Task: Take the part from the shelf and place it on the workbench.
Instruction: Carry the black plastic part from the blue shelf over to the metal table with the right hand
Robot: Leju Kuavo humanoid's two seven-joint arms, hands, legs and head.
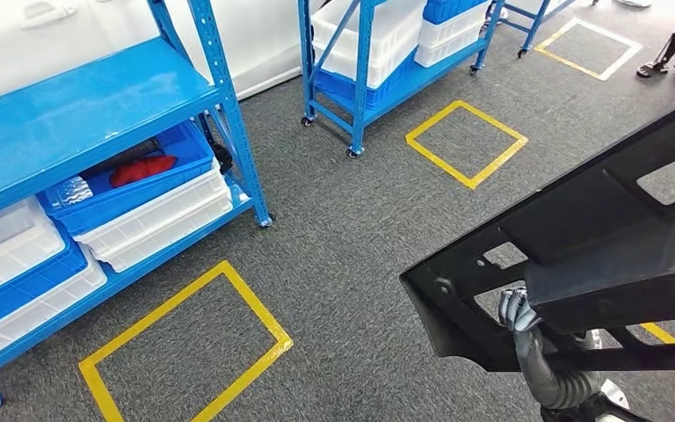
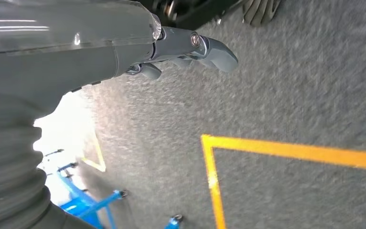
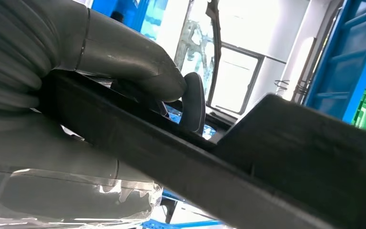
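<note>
Head view: big black part [image 1: 580, 255] held up over the grey floor [image 1: 352, 229], right hand [image 1: 520, 309] gripping it from below. Blue shelf [image 1: 79, 114] with bins far to the left.

Left wrist view: left hand [image 2: 190, 47] above a yellow line [image 2: 267, 149]; can't tell if loose or curled.

Right wrist view: thumb [image 3: 124, 59] pressed on the part's edge.

Right hand [image 3: 138, 71] raised, thumb and fingers clamped over part [image 1: 598, 255]; left hand [image 2: 190, 47] hanging, fingers curled.
</note>
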